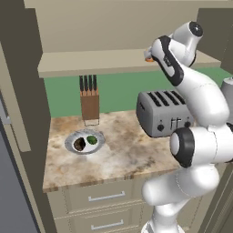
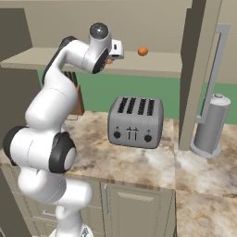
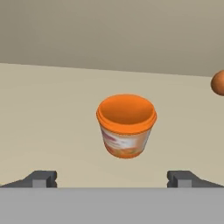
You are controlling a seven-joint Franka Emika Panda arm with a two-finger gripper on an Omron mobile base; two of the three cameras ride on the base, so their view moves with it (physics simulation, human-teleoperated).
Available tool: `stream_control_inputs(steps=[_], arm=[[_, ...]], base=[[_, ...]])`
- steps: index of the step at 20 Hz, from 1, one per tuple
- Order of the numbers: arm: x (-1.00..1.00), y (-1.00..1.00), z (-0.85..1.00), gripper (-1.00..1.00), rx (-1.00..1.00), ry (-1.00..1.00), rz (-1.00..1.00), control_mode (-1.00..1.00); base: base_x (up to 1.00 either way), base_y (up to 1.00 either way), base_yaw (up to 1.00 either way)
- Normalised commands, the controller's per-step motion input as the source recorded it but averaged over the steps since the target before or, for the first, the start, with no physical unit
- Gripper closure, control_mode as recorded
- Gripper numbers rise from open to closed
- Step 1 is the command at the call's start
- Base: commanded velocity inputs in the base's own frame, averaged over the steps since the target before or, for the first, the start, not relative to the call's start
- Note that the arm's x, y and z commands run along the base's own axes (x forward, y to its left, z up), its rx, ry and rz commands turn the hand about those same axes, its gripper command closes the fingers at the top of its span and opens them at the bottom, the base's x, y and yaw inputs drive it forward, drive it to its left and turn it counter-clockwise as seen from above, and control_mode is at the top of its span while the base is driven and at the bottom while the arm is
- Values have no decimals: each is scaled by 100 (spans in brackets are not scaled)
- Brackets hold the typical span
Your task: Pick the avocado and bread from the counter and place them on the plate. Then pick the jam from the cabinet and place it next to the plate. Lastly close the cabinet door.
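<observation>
on cabinet shelf (image 3: pixel 43 109), jam (image 3: pixel 126 127), orange ball (image 3: pixel 218 83) beside

Avocado (image 1: pixel 92 139) and bread (image 1: pixel 80 144) on plate (image 1: pixel 73 138); jam (image 3: pixel 126 126) on cabinet (image 1: pixel 91 63) shelf.

the bench (image 1: pixel 132 150) is brown and beige stone. on it sit a plate (image 1: pixel 73 141), a knife block (image 1: pixel 89 102) behind the plate, a toaster (image 2: pixel 135 121) and a grey stand (image 2: pixel 210 126). up in the cabinet, the shelf (image 3: pixel 48 113) holds the jam (image 3: pixel 126 126) and, off to one side, a small orange ball (image 2: pixel 143 51).
</observation>
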Motion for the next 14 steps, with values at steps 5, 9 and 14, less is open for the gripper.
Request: stream_control_inputs(steps=[5, 9, 14], arm=[[28, 0, -4, -100, 0, 0, 0, -100], [31, 2, -7, -100, 0, 0, 0, -100], [29, 0, -5, -100, 0, 0, 0, -100]], base=[[0, 0, 0], [0, 0, 0], [0, 0, 0]])
